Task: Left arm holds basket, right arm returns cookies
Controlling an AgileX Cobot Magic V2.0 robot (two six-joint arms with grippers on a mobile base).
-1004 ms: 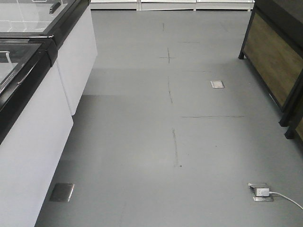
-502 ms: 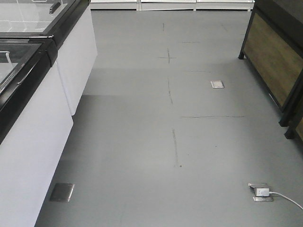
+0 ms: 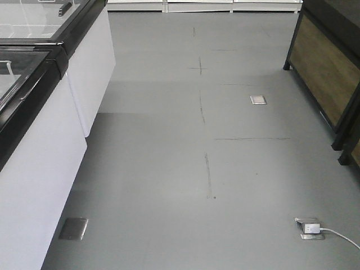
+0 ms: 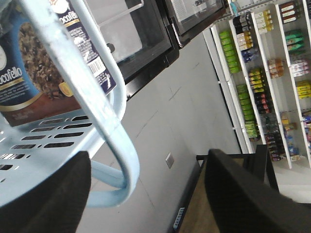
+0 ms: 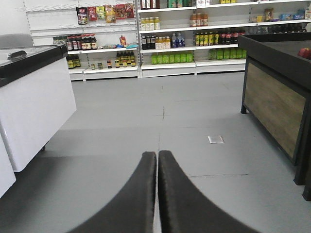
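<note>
Currently your right tool: fingers pressed together, gripping nothing, grey floor beneath, stocked shelves ahead of it. Your left tool: fingers wide apart, basket rim between them, close by one finger; cookies sit inside the basket.

No visible change anywhere across the front view of the grey floor.

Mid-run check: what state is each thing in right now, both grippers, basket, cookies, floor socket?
right gripper: shut, empty.
left gripper: basket handle runs through its gap; closure unclear.
basket: up off the floor, carrying the cookies.
cookies: inside the basket, not gripped.
floor socket: white plug inserted.
</note>
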